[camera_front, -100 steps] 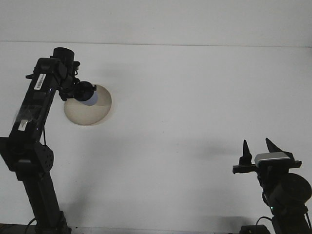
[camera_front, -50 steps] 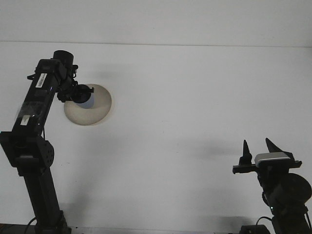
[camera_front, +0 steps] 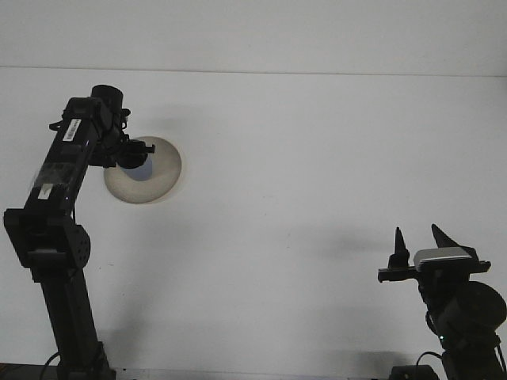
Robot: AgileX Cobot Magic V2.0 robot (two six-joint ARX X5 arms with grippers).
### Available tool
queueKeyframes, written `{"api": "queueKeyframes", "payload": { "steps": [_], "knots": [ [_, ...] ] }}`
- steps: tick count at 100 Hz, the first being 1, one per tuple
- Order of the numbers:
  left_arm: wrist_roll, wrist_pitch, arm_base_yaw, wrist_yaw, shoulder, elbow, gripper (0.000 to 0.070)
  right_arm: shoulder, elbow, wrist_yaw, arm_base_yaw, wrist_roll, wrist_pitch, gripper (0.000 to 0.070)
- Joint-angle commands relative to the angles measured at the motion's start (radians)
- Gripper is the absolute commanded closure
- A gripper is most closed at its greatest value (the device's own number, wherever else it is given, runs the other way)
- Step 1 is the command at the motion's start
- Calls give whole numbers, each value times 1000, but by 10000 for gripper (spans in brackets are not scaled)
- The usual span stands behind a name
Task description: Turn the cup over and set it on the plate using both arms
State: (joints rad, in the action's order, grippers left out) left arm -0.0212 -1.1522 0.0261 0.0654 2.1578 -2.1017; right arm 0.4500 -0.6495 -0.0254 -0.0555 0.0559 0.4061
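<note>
Front view, nearest: my right gripper (camera_front: 417, 243) sits low at the right, fingers spread apart, grasping nothing.
White table (camera_front: 317, 174): bare between my arms.
Farther, left: my left gripper (camera_front: 135, 155) hangs over the beige plate (camera_front: 158, 178); I cannot tell its finger state.
Cup (camera_front: 142, 168): pale blue, on the plate, under that gripper.

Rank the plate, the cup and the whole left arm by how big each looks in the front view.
1. Left arm: by far the largest, though it is nearest the camera, which enlarges it.
2. Plate: a mid-sized tan disc, partly hidden by the arm.
3. Cup: smallest; only a sliver shows past the left gripper.
</note>
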Motion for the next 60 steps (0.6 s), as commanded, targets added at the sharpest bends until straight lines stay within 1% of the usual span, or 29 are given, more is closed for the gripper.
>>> {"api": "queueKeyframes", "payload": {
  "steps": [1,17,40,60],
  "knots": [
    [-10,-3,1,5,21,-27,317,2,-8,1,1,-3,-10,255],
    [-10,-27,1,5,21,-70,316,2,-8,1,1,-3,-10,255],
    [-24,-102,1,5,21,-216,317,2,-8,1,1,-3,-10,255],
    [-28,-106,1,5,-44,-257,318,3,-8,1,1,-3,-9,255]
  ]
}}
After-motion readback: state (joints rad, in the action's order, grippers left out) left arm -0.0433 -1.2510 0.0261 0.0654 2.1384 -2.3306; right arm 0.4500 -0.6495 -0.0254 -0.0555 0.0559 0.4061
